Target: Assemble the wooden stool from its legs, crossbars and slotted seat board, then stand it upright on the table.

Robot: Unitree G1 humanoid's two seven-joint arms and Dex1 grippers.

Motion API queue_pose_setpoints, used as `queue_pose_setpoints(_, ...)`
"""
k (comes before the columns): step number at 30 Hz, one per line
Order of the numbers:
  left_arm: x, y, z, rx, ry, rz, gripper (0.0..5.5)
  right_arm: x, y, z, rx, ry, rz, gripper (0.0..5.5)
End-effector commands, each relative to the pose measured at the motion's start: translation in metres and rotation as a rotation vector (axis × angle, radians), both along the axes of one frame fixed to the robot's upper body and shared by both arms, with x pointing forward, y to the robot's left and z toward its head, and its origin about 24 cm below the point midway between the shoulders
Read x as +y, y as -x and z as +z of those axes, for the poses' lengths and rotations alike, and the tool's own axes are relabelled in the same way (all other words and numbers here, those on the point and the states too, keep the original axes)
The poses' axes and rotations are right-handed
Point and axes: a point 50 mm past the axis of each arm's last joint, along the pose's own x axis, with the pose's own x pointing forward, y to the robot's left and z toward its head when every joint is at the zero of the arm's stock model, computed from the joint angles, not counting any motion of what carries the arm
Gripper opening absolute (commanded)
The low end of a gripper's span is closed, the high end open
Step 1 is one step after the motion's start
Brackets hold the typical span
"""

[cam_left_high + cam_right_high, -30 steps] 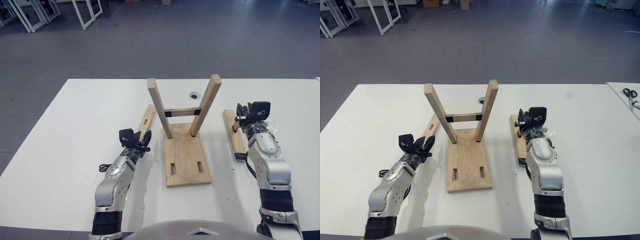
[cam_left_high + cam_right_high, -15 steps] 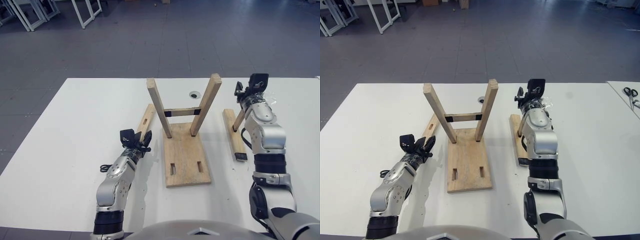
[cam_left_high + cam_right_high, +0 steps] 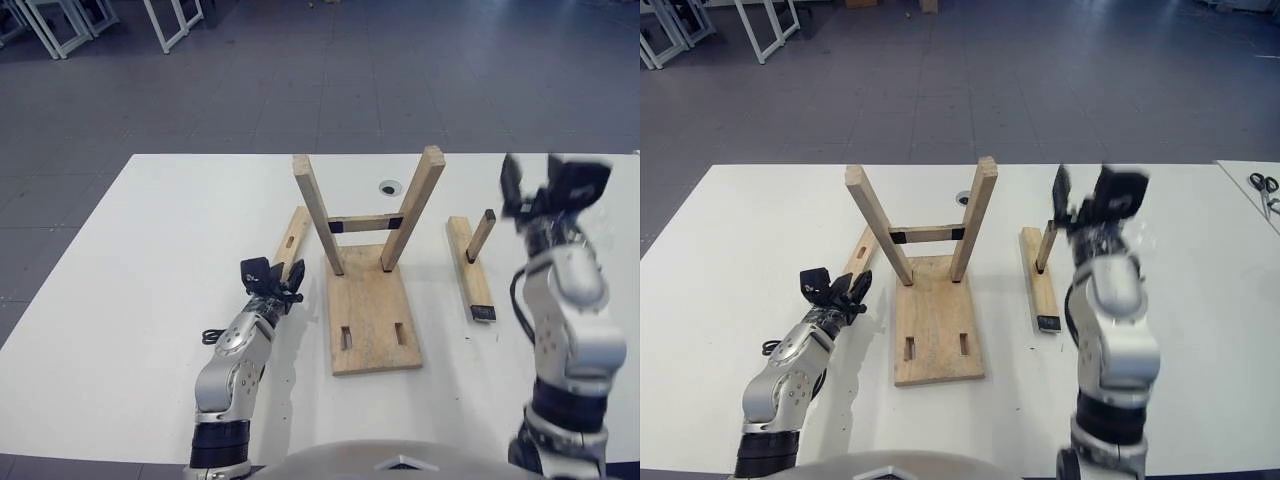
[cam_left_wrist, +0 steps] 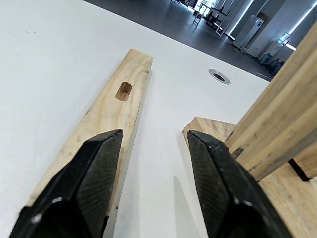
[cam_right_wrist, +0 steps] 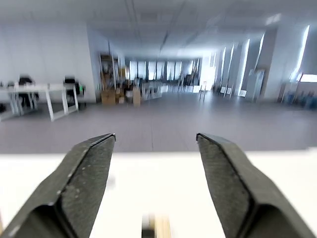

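Wooden stool [image 3: 368, 262] lies partway built on the white tabletop [image 3: 120, 300]: its seat board [image 3: 370, 310] is flat, two upright legs [image 3: 318, 213] joined by a crossbar [image 3: 365, 225] stand in the far slots, and the two near slots [image 3: 346, 338] are empty. A loose leg [image 3: 293, 240] lies just left of the board, and the left gripper [image 4: 153, 141] hovers open at its near end, one finger over the wood and the other over the gap beside the board. To the right of the board a second leg [image 3: 468, 268] lies flat with a short crossbar [image 3: 480, 234] standing tilted out of it. The step in hand looks like joining the loose leg to that piece. For that, the left gripper should probably centre itself over the leg, close across its narrow sides and lift it level. The leg's drilled hole should face the free end of the short crossbar, since a skewed approach may jam or knock the piece over. Half a second ago the right gripper [image 3: 540, 195] sat at the top of the short crossbar. It has since let go and risen off to the right, jaws spread and holding nothing, while the left arm has not moved.
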Motion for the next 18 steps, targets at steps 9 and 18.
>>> queue_pose_setpoints(9, 0.002, -0.003, 0.005, -0.017, -0.023, -0.014, 2.4, -0.011, 0.05, -0.114, 0.537, 0.038, 0.035, 3.22)
queue_pose_setpoints(18, 0.003, -0.003, 0.007, -0.019, -0.03, -0.021, 2.4, -0.007, 0.014, -0.103, 0.474, 0.043, 0.061, 2.04)
